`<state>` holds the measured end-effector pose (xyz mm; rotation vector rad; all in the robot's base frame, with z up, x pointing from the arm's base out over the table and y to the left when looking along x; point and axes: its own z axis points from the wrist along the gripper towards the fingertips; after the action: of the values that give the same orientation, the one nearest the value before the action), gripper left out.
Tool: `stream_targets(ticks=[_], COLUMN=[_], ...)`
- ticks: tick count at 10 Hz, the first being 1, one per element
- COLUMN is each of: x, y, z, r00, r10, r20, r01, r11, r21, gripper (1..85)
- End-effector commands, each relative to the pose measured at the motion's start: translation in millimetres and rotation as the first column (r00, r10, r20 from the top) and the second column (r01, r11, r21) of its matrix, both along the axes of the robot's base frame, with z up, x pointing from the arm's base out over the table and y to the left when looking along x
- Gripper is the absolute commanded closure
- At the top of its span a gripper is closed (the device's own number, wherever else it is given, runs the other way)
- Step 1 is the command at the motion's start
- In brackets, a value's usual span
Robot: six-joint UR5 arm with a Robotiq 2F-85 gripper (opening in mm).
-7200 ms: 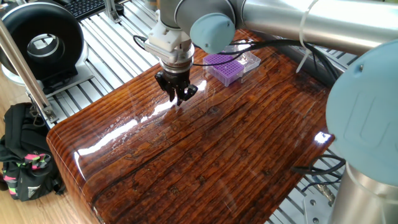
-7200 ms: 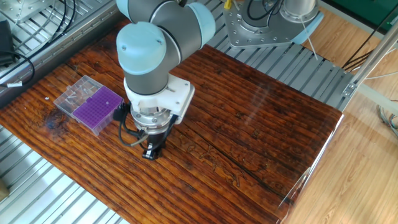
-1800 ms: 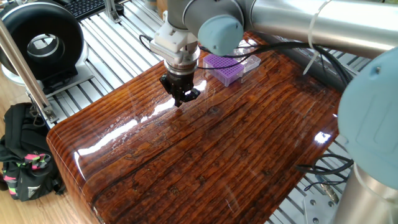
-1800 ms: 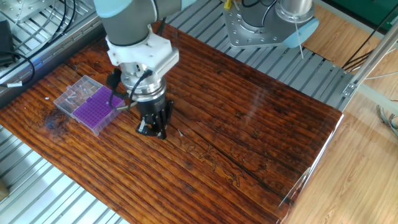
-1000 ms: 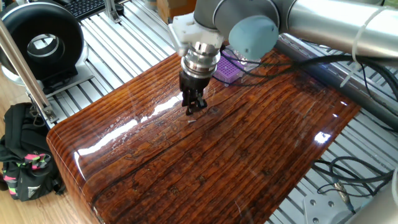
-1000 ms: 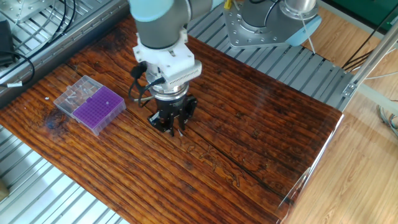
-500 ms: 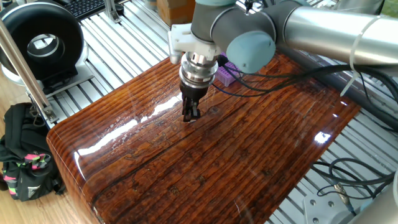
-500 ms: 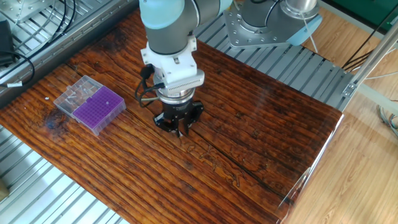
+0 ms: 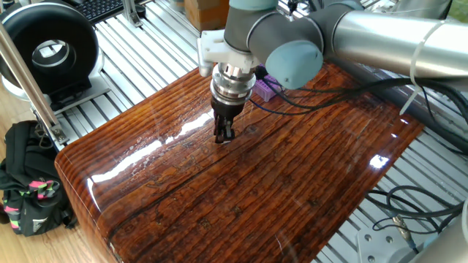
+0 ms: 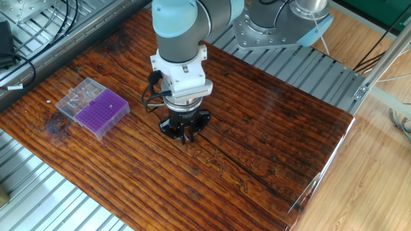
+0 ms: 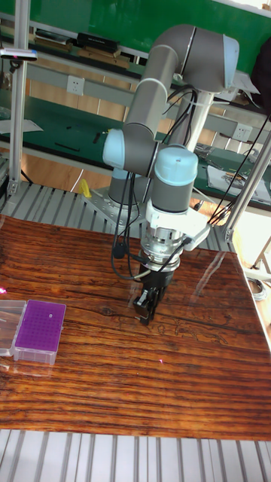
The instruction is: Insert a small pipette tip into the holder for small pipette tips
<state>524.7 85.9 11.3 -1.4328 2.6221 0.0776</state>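
Mid-table my gripper (image 10: 185, 137) sits low; finger state unclear; small tip seen between the fingers; holder (image 10: 101, 113) well apart, insertion pending.

**Materials and finishes, bench around the wooden tabletop**

Tabletop (image 9: 241, 190): dark brown wood with bold grain, lacquered to a high gloss, bright glare streaks on it. Beside and under it, ribbed aluminium profile bed (image 10: 302, 61), matt silver. Holder for small pipette tips (image 10: 101, 112) on the tabletop: matt purple plastic rack in a clear plastic box. Gripper (image 11: 147, 312) over the tabletop: black, matt finish. Arm links (image 9: 395, 40): smooth satin grey metal; joint caps (image 10: 174, 16) pale blue smooth plastic. Bag (image 9: 29, 183) beside the tabletop: black cloth.
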Motion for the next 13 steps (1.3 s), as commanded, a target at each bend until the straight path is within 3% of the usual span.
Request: stream_targets(ticks=[1,8,13], x=[1.0,-7.6,-9.1], y=[2.4,0.5,2.7], z=[-1.4,-9.7,-9.7], r00=[1.000,1.000,1.000], r10=[-0.016,-0.019,-0.020], r20=[0.001,-0.014,-0.019], r01=[0.016,0.019,0.020], r11=[1.000,1.000,1.000], r21=[0.011,-0.010,-0.001], gripper=[59.7,61.0,62.7])
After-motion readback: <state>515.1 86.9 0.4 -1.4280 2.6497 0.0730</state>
